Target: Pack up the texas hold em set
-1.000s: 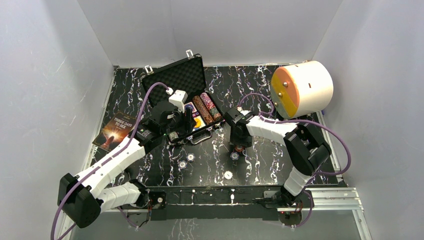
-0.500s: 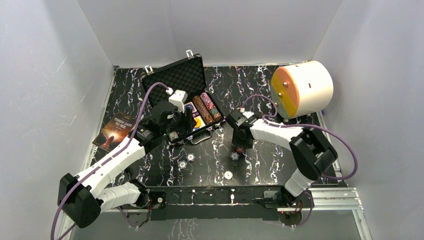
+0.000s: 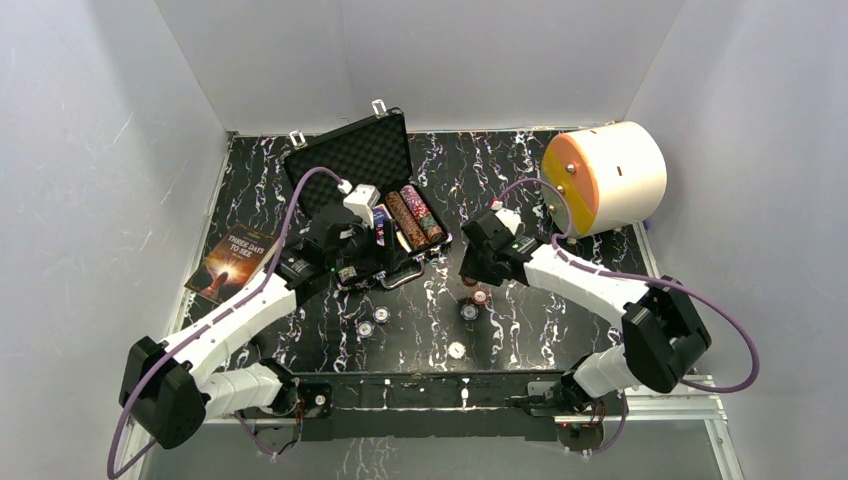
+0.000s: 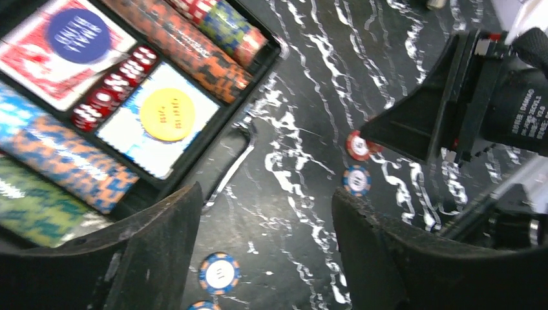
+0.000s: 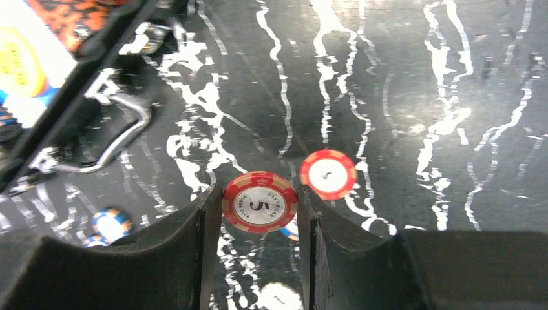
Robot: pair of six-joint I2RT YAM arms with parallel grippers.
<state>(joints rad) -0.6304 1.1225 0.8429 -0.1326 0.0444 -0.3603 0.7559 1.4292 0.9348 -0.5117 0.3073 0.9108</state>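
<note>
The open black case (image 3: pixel 350 150) lies at the back left, with chip rows (image 4: pixel 174 39), card decks (image 4: pixel 58 45) and a yellow button (image 4: pixel 167 114) in its tray. My right gripper (image 5: pixel 257 213) is shut on a red "5" chip (image 5: pixel 260 201), held edge to edge above the table to the right of the case. Below it lie a red chip (image 5: pixel 328 174), a white chip (image 5: pixel 279 297) and a blue chip (image 5: pixel 111 223). My left gripper (image 4: pixel 265 245) hangs open over the front part of the case, behind its handle (image 4: pixel 227 173), holding nothing.
Loose chips lie in front of the case: red (image 3: pixel 480 296), blue (image 3: pixel 468 312), two blue (image 3: pixel 374 321) and white (image 3: pixel 456 351). A book (image 3: pixel 232 262) lies at the left edge. A large white and orange cylinder (image 3: pixel 605 177) stands back right. Grey walls enclose the table.
My right gripper rose off the table with the red "5" chip and its arm swung out to the right. The left gripper shifted slightly right near the case front.
</note>
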